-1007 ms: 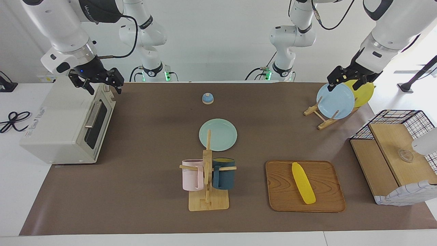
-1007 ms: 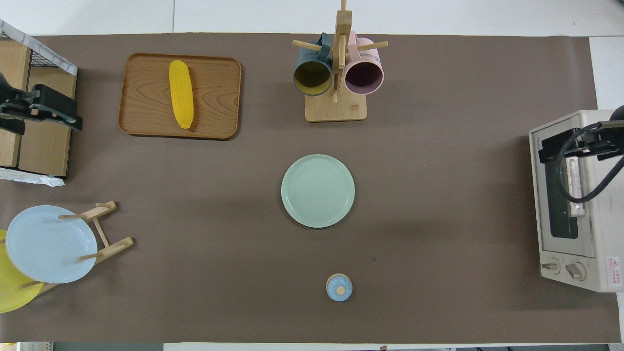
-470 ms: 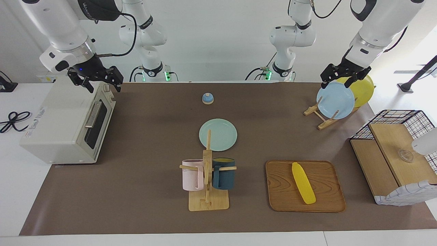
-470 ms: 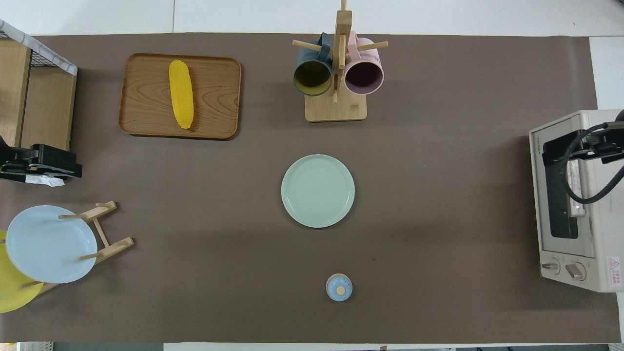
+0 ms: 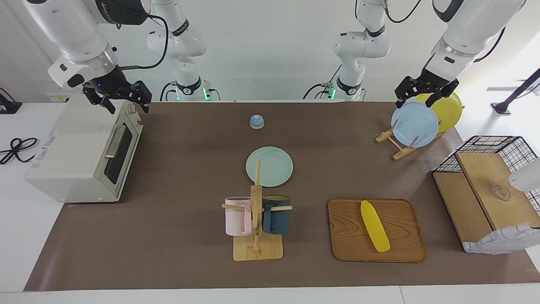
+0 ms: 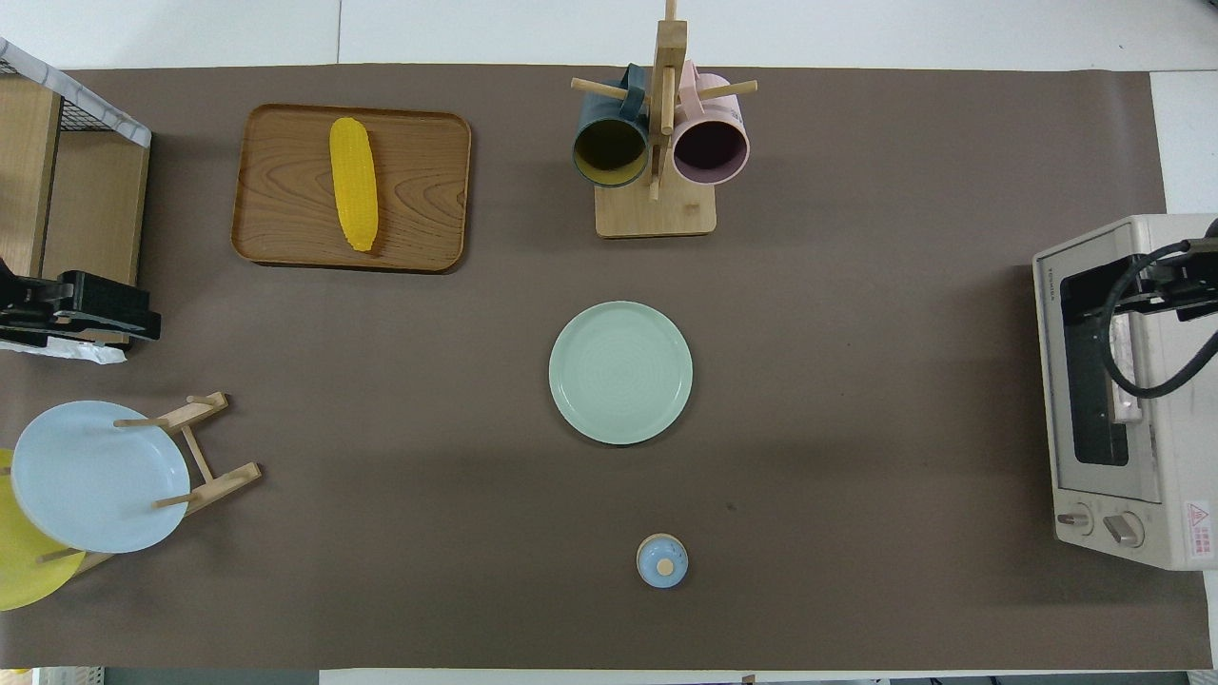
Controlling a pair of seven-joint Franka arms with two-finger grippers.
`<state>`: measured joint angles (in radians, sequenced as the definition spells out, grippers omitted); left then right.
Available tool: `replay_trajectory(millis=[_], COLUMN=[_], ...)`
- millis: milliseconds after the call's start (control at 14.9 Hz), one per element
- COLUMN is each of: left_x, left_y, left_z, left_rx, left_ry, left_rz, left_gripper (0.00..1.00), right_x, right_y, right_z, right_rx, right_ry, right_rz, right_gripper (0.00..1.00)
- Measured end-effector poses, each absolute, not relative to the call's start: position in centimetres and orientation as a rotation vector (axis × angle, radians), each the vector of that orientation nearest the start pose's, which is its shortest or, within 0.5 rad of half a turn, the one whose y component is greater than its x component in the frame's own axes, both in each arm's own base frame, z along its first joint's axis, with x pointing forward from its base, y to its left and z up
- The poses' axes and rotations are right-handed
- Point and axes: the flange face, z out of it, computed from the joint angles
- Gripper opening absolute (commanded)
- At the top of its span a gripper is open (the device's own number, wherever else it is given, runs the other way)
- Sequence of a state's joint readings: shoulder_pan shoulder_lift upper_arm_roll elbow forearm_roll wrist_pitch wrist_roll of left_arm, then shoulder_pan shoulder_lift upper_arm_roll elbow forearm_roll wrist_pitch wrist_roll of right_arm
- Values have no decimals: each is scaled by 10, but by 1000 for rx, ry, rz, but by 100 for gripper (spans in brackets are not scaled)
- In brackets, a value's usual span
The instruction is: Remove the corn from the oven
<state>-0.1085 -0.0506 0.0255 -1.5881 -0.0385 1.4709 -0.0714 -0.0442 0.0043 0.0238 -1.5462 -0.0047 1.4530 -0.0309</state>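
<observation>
Yellow corn on tray, w/o claw contact.

One camera faces the robots from high across the worktop; another looks steeply down; both share it

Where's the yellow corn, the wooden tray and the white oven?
smooth bright-yellow corn cob (image 5: 374,226), facing view, its middle
brown wooden tray (image 5: 348,245), facing view, bare corner
boxy off-white toaster oven (image 5: 71,147), facing view, its top

Oven front at frame left opens onto bare mat. Mid-table obstacles: green plate, mug rack, bell. Tray lower right, open above; plate stand upper right.
</observation>
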Motion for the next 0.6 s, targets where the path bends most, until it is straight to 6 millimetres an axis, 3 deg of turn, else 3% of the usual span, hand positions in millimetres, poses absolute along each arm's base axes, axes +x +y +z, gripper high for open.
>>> replay_trajectory(millis=[604], left_x=[530], left_y=[-45], left_z=[625], left_rx=[-3170], left_ry=[12], left_rz=[153], left_gripper=[100], right_x=[543], right_y=[-14], right_z=[621], right_rx=[-3139], right_ry=[-10], right_rz=[167], right_gripper=[100])
